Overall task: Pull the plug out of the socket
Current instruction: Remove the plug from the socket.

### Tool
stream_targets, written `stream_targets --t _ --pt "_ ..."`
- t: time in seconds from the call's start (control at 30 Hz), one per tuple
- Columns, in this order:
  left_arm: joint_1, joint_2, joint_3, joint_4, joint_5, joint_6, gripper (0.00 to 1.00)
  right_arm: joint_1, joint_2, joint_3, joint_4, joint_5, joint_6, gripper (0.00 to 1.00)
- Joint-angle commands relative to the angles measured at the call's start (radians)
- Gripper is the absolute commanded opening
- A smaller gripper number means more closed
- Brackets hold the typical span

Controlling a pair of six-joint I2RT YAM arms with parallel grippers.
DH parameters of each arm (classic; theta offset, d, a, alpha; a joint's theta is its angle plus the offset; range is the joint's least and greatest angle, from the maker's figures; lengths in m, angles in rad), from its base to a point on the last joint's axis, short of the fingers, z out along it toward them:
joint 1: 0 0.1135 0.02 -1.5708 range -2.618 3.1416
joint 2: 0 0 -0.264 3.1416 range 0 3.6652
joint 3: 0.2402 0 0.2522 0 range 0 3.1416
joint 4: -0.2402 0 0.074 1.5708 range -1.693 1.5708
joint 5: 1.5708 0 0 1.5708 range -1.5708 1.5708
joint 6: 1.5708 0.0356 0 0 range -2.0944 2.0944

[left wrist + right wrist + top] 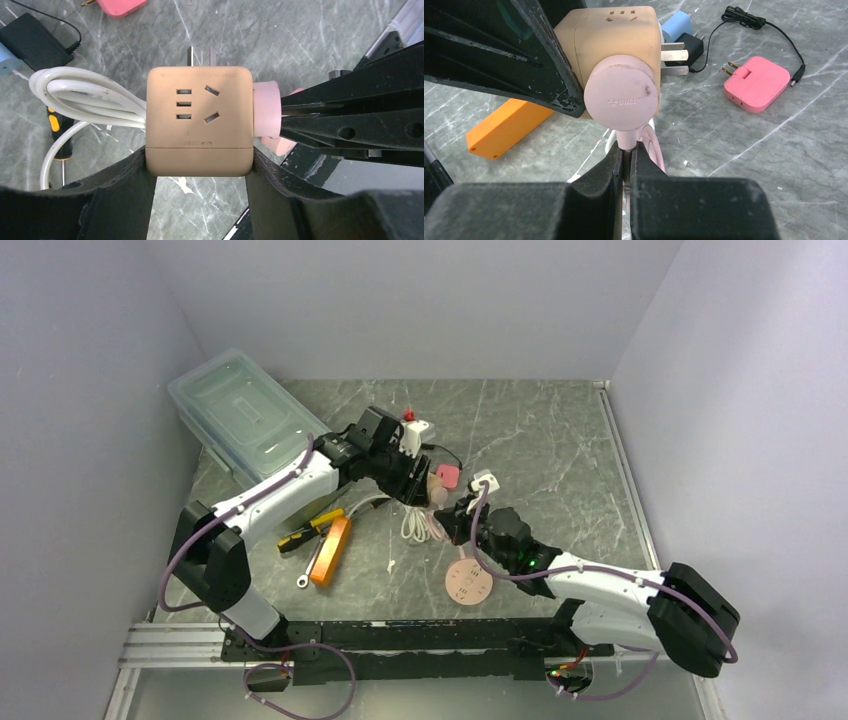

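Observation:
A tan cube socket (199, 120) hangs above the table, and my left gripper (199, 161) is shut on its two lower sides. A round pink plug (621, 92) sits flush against one side face of the socket (619, 35); its prongs are hidden. My right gripper (626, 152) is shut on the plug's pink neck, just below the round head. In the top view both grippers meet at the table's middle, the left one (415, 485) and the right one (455, 515). The socket's own metal prongs stick out of its far side.
A pink adapter (756, 82), a black adapter with its cable (689, 47) and a blue one (675, 25) lie beyond the socket. A white cable coil (85, 100), an orange block (506, 127), a screwdriver (310, 530), a clear plastic box (245, 415) and a round disc (468, 583) are nearby.

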Motion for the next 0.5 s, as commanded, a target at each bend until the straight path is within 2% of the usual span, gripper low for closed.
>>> stream_targets --t 0.0,0.13,0.2,0.47 --pt "0.117 -0.056 -0.014 0.055 -0.024 0.020 0.00 -0.010 0.012 0.027 0.046 0.068 0.008 0.00" --pt "0.176 -0.108 -0.061 0.165 0.220 -0.059 0.00 -0.010 0.112 0.084 0.007 0.064 0.023 0.00" --pt "0.197 -0.127 -0.072 0.200 0.284 -0.083 0.00 -0.011 0.165 0.113 -0.010 0.062 0.028 0.00" --pt "0.244 -0.128 -0.086 0.248 0.400 -0.128 0.00 -0.005 0.295 0.195 -0.069 0.043 0.035 0.00"
